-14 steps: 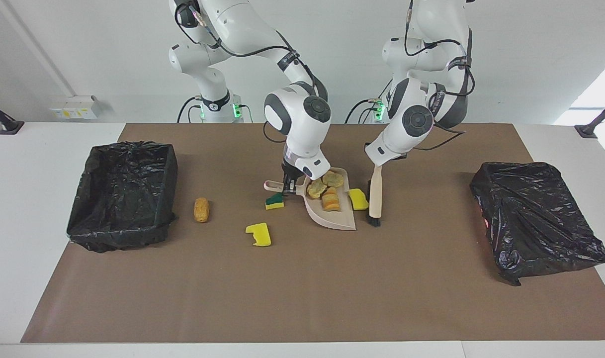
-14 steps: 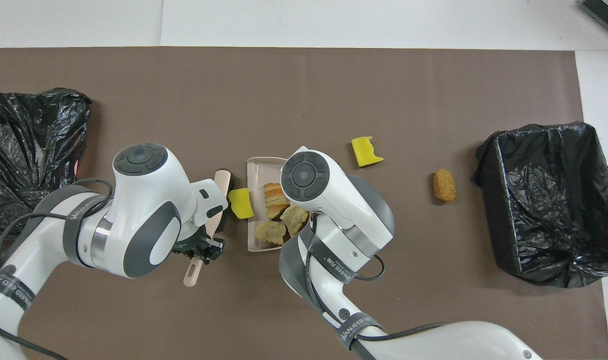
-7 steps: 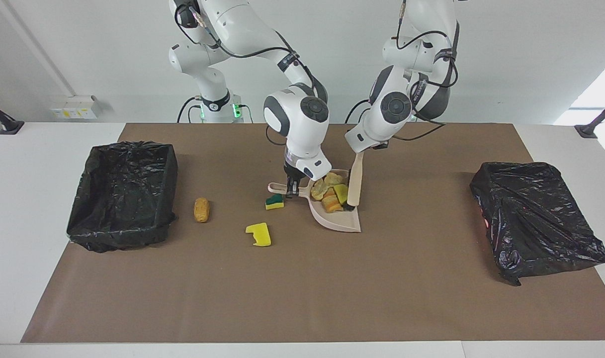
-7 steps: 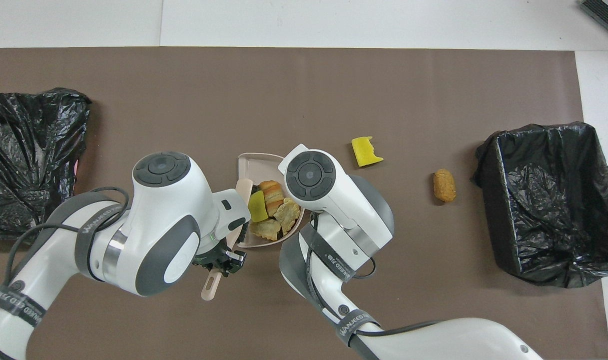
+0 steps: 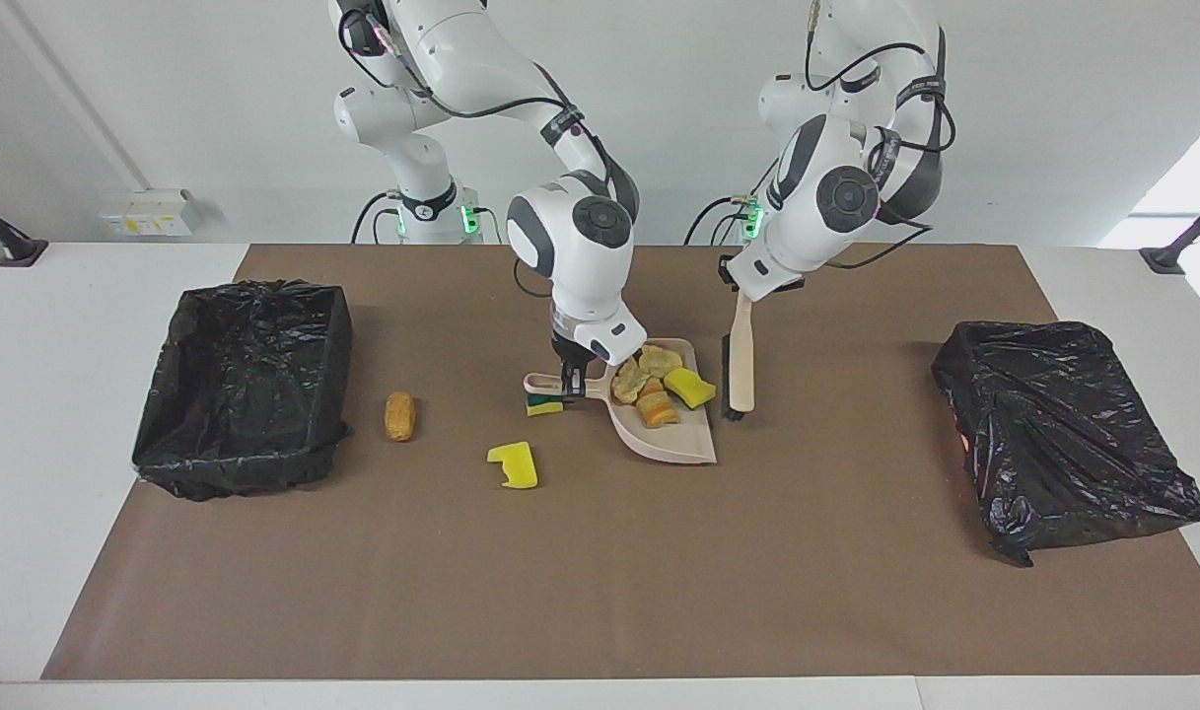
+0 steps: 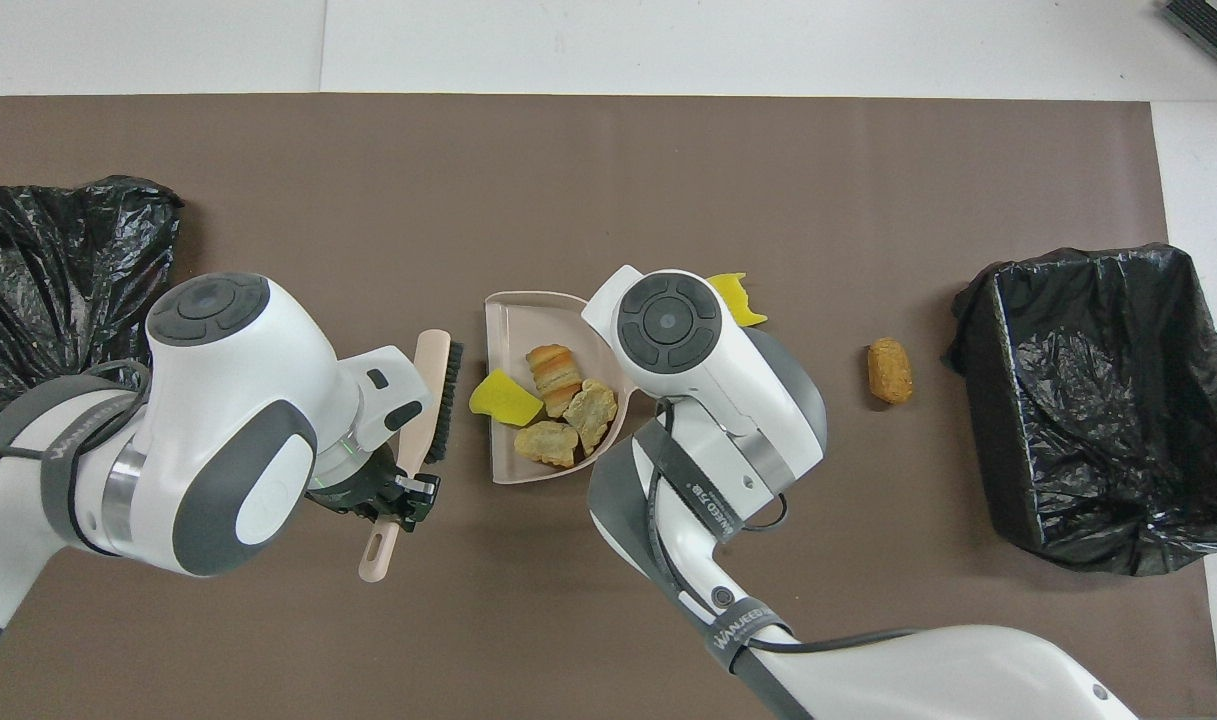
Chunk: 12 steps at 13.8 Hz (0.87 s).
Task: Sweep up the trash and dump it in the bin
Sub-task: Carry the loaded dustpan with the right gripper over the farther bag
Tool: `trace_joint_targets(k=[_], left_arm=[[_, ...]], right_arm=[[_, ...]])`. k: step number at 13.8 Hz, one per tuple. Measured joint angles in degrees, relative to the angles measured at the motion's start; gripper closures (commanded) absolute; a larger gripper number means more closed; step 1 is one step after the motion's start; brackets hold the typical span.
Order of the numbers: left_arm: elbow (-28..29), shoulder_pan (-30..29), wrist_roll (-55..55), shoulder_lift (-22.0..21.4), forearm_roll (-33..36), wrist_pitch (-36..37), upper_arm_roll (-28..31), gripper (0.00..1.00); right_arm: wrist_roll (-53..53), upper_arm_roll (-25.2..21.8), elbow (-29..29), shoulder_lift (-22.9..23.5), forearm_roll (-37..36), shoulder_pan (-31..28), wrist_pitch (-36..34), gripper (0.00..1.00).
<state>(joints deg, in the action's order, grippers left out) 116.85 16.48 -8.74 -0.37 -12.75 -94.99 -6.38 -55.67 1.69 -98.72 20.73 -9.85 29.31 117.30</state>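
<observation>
Light, springy trash [image 5: 656, 388] probably bounces; right gripper [image 5: 567, 376] pinches the dustpan [image 5: 670, 444] handle, left gripper [image 5: 744, 294] clamps the brush [image 5: 741, 365] mid-table.

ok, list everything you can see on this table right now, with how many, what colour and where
Beige plastic dustpan: one, mid-table, handle held by the right claw.
Scraps in the dustpan: four; three tan bread-like pieces and one yellow sponge chunk.
Green-topped yellow sponge wedge: one, on the mat beside the dustpan handle.
Notched yellow sponge chunk: one, on the mat farther from the robots than the wedge.
Brown oval nugget: one, beside the open bin.
Black-lined open bin: one, at the right arm's end.
Crumpled black bag: one, at the left arm's end.
Beige black-bristled brush: one, beside the dustpan.
Right claw: on the dustpan handle.
Left claw: holding the brush.
</observation>
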Motion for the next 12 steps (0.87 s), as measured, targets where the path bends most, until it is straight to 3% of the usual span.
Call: trace_joint_targets(k=[6, 12], left_arm=[[-0.73, -0.89, -0.23, -1.2, -0.09, 0.14, 0.35, 1.0], [-3.63, -6.22, 0.19, -2.28, -0.04, 3.52, 1.09, 1.0]], right_arm=[[-3.66, 0.02, 0.0, -2.7, 0.11, -2.56, -1.65, 1.0], [-22.23, -0.2, 0.97, -8.61, 2.11, -14.83, -9.64, 1.0]])
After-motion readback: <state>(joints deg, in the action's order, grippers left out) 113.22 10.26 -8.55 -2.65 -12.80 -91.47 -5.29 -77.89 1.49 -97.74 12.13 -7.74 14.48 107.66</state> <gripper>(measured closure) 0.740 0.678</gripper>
